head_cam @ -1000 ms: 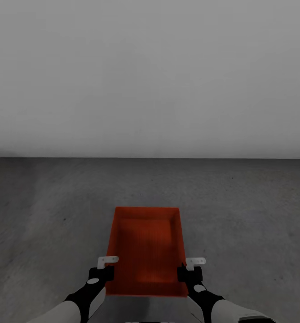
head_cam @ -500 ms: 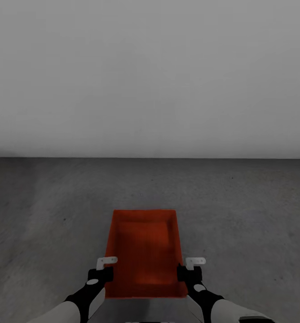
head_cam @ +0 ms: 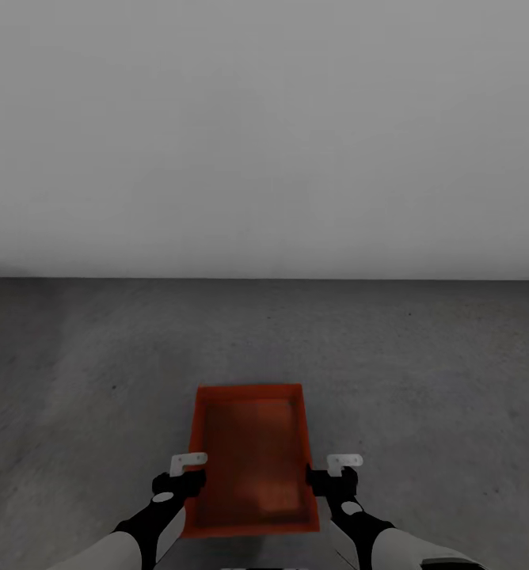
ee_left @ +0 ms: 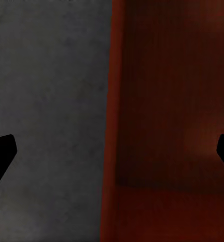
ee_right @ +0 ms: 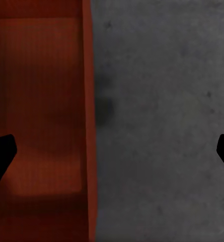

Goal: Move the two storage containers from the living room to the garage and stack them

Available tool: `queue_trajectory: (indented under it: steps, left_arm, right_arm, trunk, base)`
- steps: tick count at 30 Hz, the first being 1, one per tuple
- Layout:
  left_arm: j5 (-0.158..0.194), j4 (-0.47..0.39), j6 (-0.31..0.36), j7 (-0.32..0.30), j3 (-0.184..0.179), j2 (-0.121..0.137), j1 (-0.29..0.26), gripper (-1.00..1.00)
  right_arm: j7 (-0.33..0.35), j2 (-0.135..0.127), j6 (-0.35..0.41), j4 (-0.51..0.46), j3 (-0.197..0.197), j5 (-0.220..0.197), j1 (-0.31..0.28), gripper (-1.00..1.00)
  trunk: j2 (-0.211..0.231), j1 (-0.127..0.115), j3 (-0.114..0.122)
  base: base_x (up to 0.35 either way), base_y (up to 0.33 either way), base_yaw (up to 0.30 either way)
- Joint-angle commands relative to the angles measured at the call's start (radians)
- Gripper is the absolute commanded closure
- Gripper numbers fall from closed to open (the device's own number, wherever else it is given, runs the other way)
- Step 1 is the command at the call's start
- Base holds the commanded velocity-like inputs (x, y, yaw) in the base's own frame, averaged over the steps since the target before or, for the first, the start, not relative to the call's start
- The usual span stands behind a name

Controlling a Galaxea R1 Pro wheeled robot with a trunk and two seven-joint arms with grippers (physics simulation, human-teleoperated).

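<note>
One orange-red storage container (head_cam: 253,459) lies open side up on the dark grey garage floor (head_cam: 423,380), just in front of me. My left gripper (head_cam: 187,481) hovers over its left long wall and my right gripper (head_cam: 333,480) over its right long wall. Both are open. In the left wrist view the left gripper (ee_left: 112,154) has its dark fingertips (ee_left: 1,156) spread wide, with the container (ee_left: 167,126) wall lying below them. The right gripper (ee_right: 112,154) likewise straddles the container (ee_right: 41,101) edge from above, its fingers holding nothing.
A plain pale grey wall (head_cam: 264,134) closes the room a few metres ahead. Bare rough floor (ee_right: 167,126) stretches to the left, right and beyond the container.
The container has dropped away from the grippers toward the floor and looks smaller and lower now. Both arms and the camera have stayed in place.
</note>
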Motion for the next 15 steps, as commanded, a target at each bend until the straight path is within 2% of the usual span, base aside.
queue_trajectory:
  steps: [1, 15]
  left_arm:
    - [0.003, 0.001, -0.004, 0.003, -0.001, 0.000, -0.001, -1.00]
    - [0.004, 0.001, -0.004, 0.004, -0.001, -0.002, -0.001, -1.00]
  right_arm:
    - [-0.007, 0.000, -0.002, 0.001, -0.003, 0.010, -0.001, -1.00]
    - [-0.010, 0.001, -0.001, 0.001, -0.003, 0.008, -0.001, -1.00]
  trunk:
    - [0.000, 0.000, -0.001]
    - [0.000, 0.000, -0.001]
  base:
    - [0.000, 0.000, 0.000]
    - [0.000, 0.000, 0.000]
